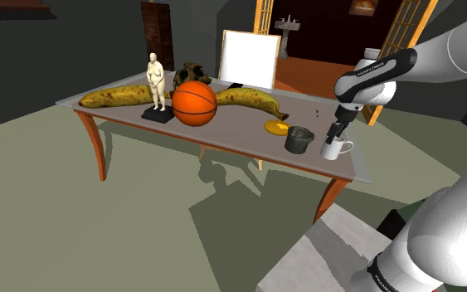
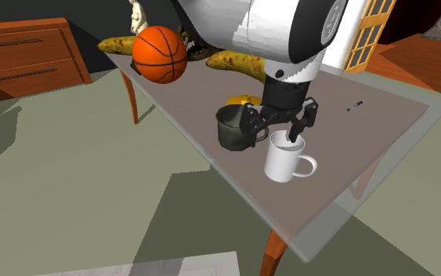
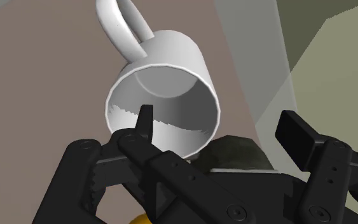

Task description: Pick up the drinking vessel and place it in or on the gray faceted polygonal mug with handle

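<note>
- Jaws sit right at the wrist camera: spread apart, gripping nothing, straddling the wall of the white mug (image 3: 171, 70). One jaw dips inside the cup; the other hangs outside, clear of the wall.
- White mug stands upright on the counter (image 2: 383, 137), close to its near corner, with the handle turned away from the dark grey faceted mug (image 2: 233, 129).
- Faceted mug is upright, mouth up, just beside the white one. The outer jaw is on its side.
- Step, as judged: lined up for a pinch on the rim wall. Not closed yet, nothing lifted.
- Risk: the outer jaw could clip the faceted mug while closing and shove or tip it, because the two mugs are so close.
- Risk: a thin wall pinch with the handle's weight off to one side could let the mug swing or slip once raised.
- Risk: white mug looks about as wide as the target's mouth. It may not nest, could rest tilted on the rim, and could roll off, with the counter edge near.
- Basketball (image 1: 194, 102), bananas (image 1: 124, 97) and figurine (image 1: 154, 76) are well apart and not in the way.
</note>
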